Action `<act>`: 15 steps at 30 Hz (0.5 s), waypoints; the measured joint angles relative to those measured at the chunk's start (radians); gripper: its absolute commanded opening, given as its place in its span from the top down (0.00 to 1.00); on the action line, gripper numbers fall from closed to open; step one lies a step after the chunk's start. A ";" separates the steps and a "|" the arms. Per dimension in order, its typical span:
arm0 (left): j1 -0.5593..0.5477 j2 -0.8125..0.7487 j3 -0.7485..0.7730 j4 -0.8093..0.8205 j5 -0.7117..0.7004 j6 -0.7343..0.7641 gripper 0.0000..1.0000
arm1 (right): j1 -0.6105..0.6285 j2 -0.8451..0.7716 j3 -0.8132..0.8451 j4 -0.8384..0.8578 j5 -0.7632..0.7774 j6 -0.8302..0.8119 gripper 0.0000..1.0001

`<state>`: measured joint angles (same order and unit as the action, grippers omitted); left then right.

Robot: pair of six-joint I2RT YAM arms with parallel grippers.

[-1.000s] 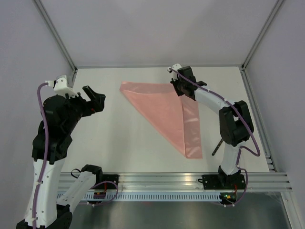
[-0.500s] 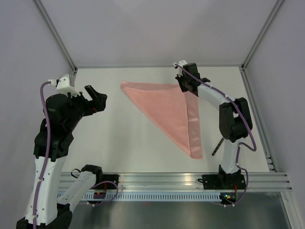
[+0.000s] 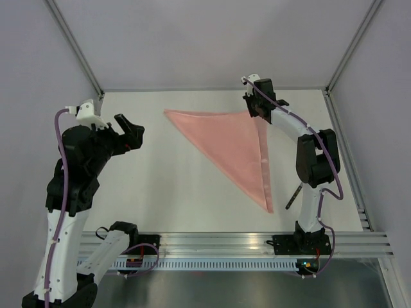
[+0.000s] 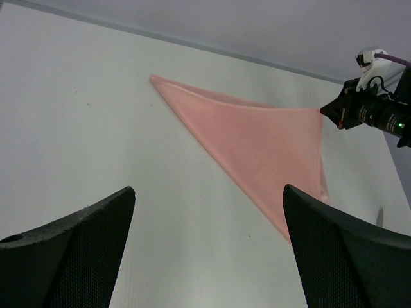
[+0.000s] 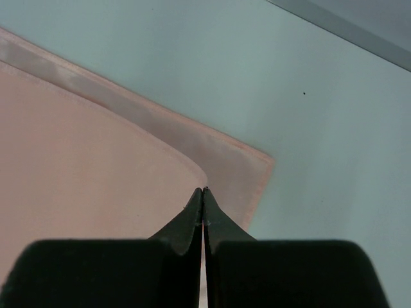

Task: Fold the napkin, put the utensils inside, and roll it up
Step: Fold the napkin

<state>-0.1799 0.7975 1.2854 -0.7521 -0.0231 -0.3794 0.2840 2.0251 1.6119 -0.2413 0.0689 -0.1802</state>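
Since a second ago the right end effector [image 3: 259,115] has been carried farther back and to the right. The napkin [image 3: 234,144] has been drawn into a fuller triangle, with its lower layer now nearly covered. The fingers are pressed together, pinching the upper layer's corner. The left end effector [image 3: 130,129] is held spread above the bench [image 3: 160,192], well apart from the cloth. One thin, salmon-pink, slightly shiny napkin is counted, lying right of centre. One slim knife [image 3: 292,197] is partly seen beside the right arm.
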 measured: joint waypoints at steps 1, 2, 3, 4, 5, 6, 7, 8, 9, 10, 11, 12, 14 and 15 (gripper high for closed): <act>0.000 0.001 0.000 0.000 0.000 0.003 0.00 | -0.002 0.005 0.003 0.000 0.000 0.000 1.00; 0.000 0.002 0.000 0.000 0.000 0.007 0.00 | -0.006 0.011 0.007 -0.002 0.000 0.000 1.00; 0.000 0.003 0.000 0.000 0.000 0.008 0.00 | -0.008 0.015 0.010 -0.002 0.000 0.000 1.00; 0.000 0.003 0.000 0.000 0.000 0.009 0.00 | -0.011 0.021 0.014 -0.002 0.000 0.000 1.00; 0.000 0.004 0.000 0.000 0.000 0.011 0.00 | -0.014 0.025 0.016 -0.003 0.000 0.000 1.00; 0.000 0.005 0.000 0.000 0.000 0.011 0.00 | -0.016 0.028 0.020 -0.006 0.000 0.001 1.00; 0.000 0.006 0.000 0.000 0.000 0.012 0.00 | -0.019 0.032 0.026 -0.006 0.000 0.001 1.00; 0.000 0.007 0.000 0.000 0.000 0.012 0.00 | -0.023 0.035 0.030 -0.006 0.000 0.001 1.00; 0.000 0.008 0.000 0.000 0.000 0.013 0.00 | -0.026 0.037 0.034 -0.006 0.000 0.001 1.00; 0.000 0.008 0.000 0.001 0.000 0.014 0.00 | -0.030 0.037 0.039 -0.007 0.000 0.001 0.99; 0.000 0.009 0.000 0.000 0.000 0.014 0.00 | -0.034 0.038 0.043 -0.006 0.000 0.002 1.00; 0.000 0.009 0.000 0.000 0.000 0.014 0.00 | -0.038 0.038 0.047 -0.006 0.000 0.002 1.00; 0.000 0.010 0.000 0.001 0.000 0.014 0.00 | -0.045 0.040 0.058 -0.006 0.000 0.003 1.00; 0.000 0.010 0.000 0.001 0.000 0.014 0.00 | -0.047 0.041 0.063 -0.006 0.000 0.003 0.99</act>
<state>-0.1799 0.8070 1.2850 -0.7513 -0.0231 -0.3649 0.2371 2.0663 1.6752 -0.2474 0.0692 -0.1768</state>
